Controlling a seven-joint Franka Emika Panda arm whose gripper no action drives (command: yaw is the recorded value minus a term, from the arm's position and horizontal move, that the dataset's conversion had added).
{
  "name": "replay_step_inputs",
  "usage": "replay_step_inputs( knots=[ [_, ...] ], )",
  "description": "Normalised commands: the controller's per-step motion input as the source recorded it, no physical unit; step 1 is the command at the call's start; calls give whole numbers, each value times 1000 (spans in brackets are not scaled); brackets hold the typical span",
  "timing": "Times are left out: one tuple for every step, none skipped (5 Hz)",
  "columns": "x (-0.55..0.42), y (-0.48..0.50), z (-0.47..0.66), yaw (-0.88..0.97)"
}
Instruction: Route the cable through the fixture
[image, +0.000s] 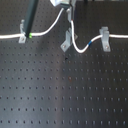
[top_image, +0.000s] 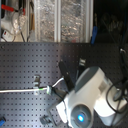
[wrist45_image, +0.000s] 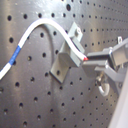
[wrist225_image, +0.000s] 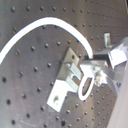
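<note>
Gripping the smooth white cable (wrist45_image: 47, 22) just beside the bent grey metal fixture (wrist45_image: 64, 57), the gripper (wrist45_image: 92, 60) stays mostly cut off; the matte perforated board (image: 65, 95) lies beneath.

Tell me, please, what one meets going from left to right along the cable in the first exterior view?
Left upright clip → green mark → tilted fixture → bluish section → right upright clip, all along the cable.

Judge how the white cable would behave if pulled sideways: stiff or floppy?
Probably floppy: the cable sags in a loop between clips in the first exterior view. Likely light, since it arches unsupported toward the tilted clip in the first wrist view.
</note>
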Motion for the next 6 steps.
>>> replay_step_inputs(
  knots=[
    [-80,-50,21,0],
    [-21,-13,75,0],
    [0,0,-13,0],
    [-15,-10,124,-20],
    [-254,26,753,0],
    [3,0,129,0]
  ],
)
